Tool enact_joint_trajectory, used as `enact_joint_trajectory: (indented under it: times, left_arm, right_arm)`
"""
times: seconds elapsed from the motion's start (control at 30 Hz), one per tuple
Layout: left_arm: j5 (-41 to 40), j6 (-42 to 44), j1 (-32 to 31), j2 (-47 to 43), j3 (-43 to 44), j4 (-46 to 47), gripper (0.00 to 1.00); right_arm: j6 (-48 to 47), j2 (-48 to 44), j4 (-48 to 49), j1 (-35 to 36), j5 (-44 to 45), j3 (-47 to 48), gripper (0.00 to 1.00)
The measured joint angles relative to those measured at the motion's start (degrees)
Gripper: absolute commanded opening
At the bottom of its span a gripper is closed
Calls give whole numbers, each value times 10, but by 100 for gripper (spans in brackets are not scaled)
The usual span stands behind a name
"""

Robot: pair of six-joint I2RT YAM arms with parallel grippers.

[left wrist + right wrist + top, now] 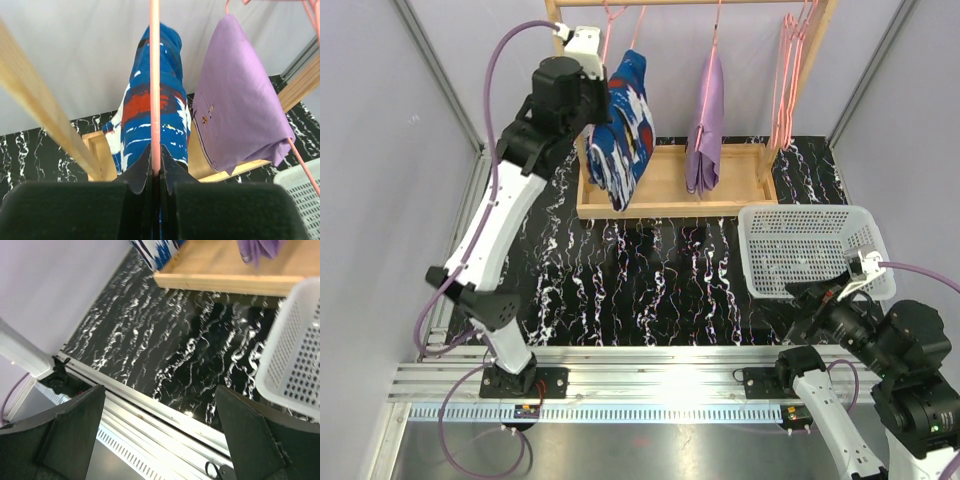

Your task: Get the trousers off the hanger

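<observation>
Blue trousers (625, 130), w/ white & red streaks, are hanging folded over a pink hanger (155, 75) at the left end of a wooden rack (670, 208). Their lower end is reaching down to about the rack's base frame. Purple trousers (705, 125) are hanging from a second hanger (717, 30) on the same rail, just right of the blue pair and not touching it. Their bottom is dangling over the base too.

Left gripper (156, 172) is pinching the pink hanger's thin bar, jaws closed tight on it. In the wrist view the blue trousers are showing right behind the bar. The left arm is stretching up from its base to the rack's top left corner. Spare hangers (785, 70), also pink, are hanging bare at the rack's right end.

White basket (810, 250) is sitting on the black marbled table (650, 280), in front of the rack's right side.

Right gripper (159, 392) is hovering high by the table's near edge, just beside the basket. Its jaws are standing wide apart w/ nothing btwn them.
</observation>
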Motion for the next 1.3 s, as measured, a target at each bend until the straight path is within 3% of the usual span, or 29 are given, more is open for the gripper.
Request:
enact_joint_trajectory:
  times: [0.27, 0.47, 0.73, 0.87, 1.03, 1.2, 1.3]
  left_arm:
    - [-4, -37, 0, -124, -73, -60, 0]
    - [-23, -101, -10, -242, -180, -85, 0]
    - [-120, -198, -120, -375, -279, -184, 0]
    - [-188, -241, -173, -370, -277, -220, 0]
    - [-283, -297, -266, -324, -261, -248, 0]
    - [-309, -327, -311, -302, -261, -239, 0]
    - [-328, -347, -329, -280, -243, -242, 0]
  right_arm:
    - [-6, 40, 63, 9, -93, 54, 100]
    - [46, 153, 161, 33, -167, 82, 100]
    - [89, 331, 252, 111, -164, 132, 94]
    - [82, 365, 260, 191, -66, 147, 90]
    - [38, 378, 262, 406, 129, 148, 87]
    - [-34, 432, 276, 613, 361, 148, 88]
    - [-81, 475, 298, 693, 480, 147, 88]
